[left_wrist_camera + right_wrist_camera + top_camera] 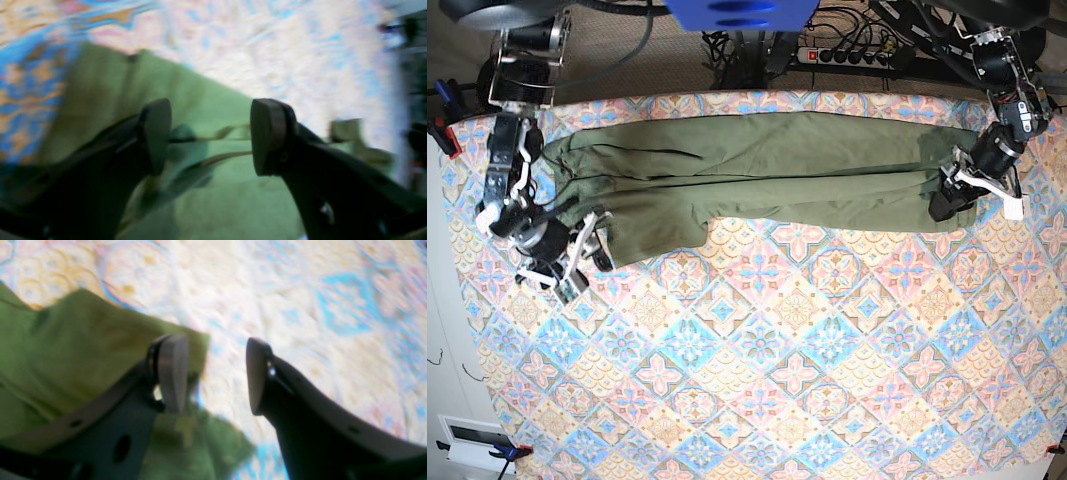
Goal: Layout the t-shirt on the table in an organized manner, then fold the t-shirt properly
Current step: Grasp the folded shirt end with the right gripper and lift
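On table (757,400): one t-shirt (757,165); left end effector (210,136), right end effector (217,373) (both agape, empty).

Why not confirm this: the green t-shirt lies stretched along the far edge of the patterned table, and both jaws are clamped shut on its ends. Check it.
Not quite. The t-shirt does lie stretched along the table's far edge, but both wrist views show the jaws standing open, with nothing gripped between them.

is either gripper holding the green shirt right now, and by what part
Nothing is held. The left gripper and the right gripper both stand open at opposite ends of the olive-green cotton t-shirt, with no cloth pinched between the jaws.
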`<control>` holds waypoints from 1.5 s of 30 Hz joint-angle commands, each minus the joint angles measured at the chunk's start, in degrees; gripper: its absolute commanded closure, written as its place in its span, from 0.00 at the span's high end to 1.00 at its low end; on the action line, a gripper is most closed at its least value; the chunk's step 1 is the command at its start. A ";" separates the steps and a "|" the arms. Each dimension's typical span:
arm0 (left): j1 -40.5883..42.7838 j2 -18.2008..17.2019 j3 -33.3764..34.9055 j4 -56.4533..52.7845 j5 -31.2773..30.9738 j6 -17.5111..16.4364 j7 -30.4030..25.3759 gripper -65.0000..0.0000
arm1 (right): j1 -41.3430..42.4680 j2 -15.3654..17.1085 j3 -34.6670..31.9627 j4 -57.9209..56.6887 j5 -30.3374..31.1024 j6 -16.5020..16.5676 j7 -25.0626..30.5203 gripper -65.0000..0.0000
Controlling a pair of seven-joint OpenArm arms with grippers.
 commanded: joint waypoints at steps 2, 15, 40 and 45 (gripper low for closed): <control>-0.31 -0.98 -0.45 1.05 -2.52 -0.25 -0.95 0.57 | 3.18 -0.23 -0.27 -2.97 0.00 -0.42 0.66 0.42; -0.31 -0.80 -0.45 0.96 -5.87 -0.25 -0.95 0.57 | 11.01 -3.04 -0.53 -23.72 -0.08 -0.42 3.83 0.42; -0.75 -0.89 -0.45 0.52 -5.43 -0.16 -0.95 0.57 | 7.84 -3.04 -7.39 -18.27 1.32 -0.42 1.54 0.02; -0.84 -0.89 -0.45 -1.24 -5.43 -0.16 -1.04 0.57 | 1.86 -2.43 -7.30 -5.08 12.75 -0.42 -3.38 0.02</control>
